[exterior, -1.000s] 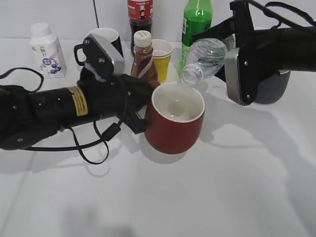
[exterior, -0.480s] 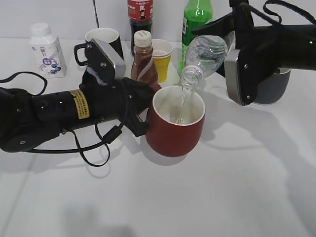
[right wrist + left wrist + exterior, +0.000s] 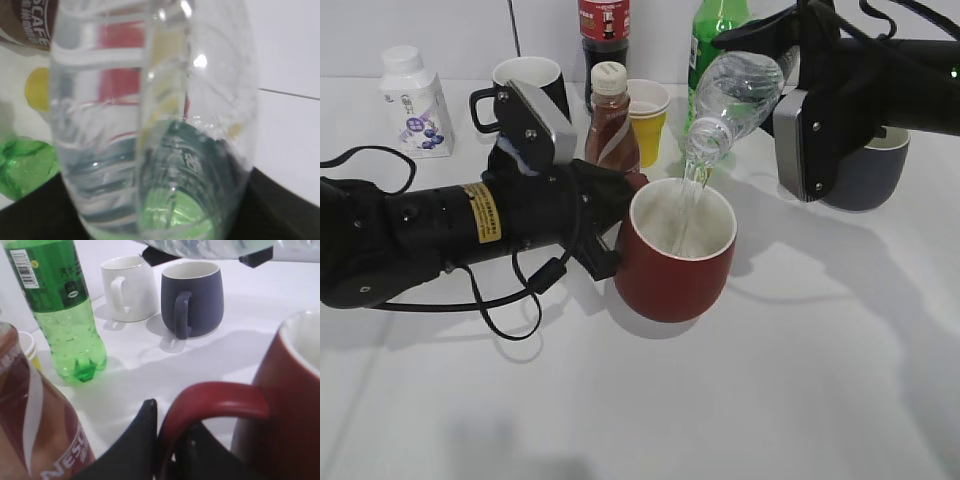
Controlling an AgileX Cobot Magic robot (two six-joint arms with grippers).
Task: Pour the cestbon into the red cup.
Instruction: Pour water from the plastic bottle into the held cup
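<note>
The red cup was held above the table, near its middle, with the cestbon tilted above and behind it, mouth over the rim. The left tool was at the cup's left side. Behind stood the Nescafe bottle, paper cups and soda bottle; far left, a small bottle.

A white table meets a pale wall.

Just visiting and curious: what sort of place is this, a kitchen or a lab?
Probably a lab test bench, not a kitchen: a bare white table, cabled robot arms, and assorted drinks and mugs lined up as props, such as the green soda bottle.
</note>
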